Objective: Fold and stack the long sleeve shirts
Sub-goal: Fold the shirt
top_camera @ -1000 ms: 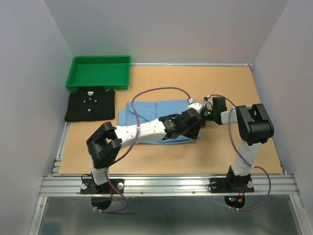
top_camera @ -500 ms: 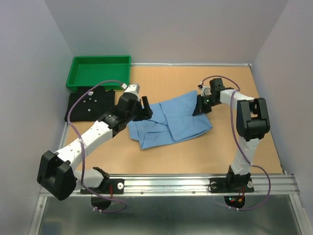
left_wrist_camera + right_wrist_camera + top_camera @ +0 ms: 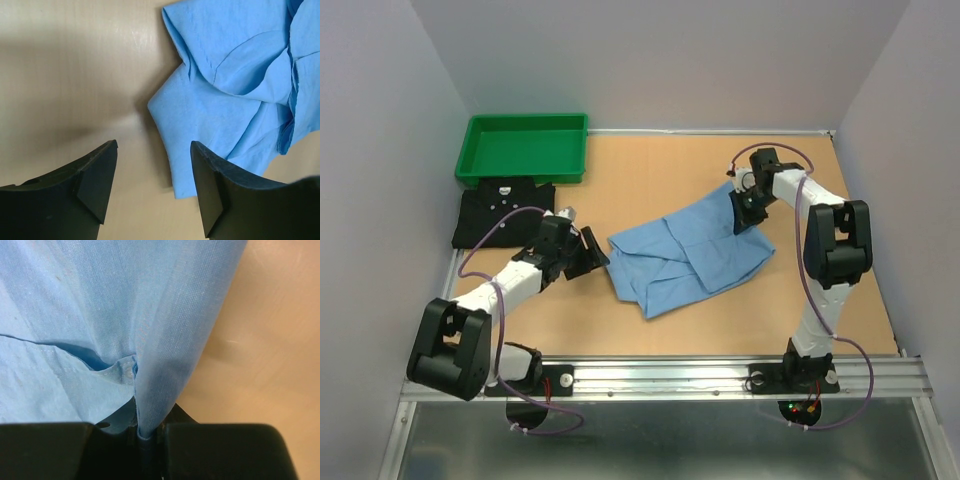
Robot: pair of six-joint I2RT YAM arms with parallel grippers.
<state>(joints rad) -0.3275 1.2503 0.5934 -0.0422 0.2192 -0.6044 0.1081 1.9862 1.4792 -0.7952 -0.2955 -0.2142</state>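
The light blue shirt lies rumpled and skewed across the middle of the table. My right gripper is shut on its far right corner; in the right wrist view the blue cloth is pinched between the jaws. My left gripper stands open just left of the shirt's near left corner, with bare table and the shirt's blue edge showing between its fingers. The black shirt lies folded at the far left, collar toward the tray.
A green plastic tray sits at the back left, just behind the black shirt. The table's metal rail runs along the near edge, with both arm bases on it. White walls close in the left, right and back.
My left gripper has let go of the blue shirt and drawn back to the left. My right gripper has pulled its corner farther back and right, leaving the shirt skewed and rumpled.
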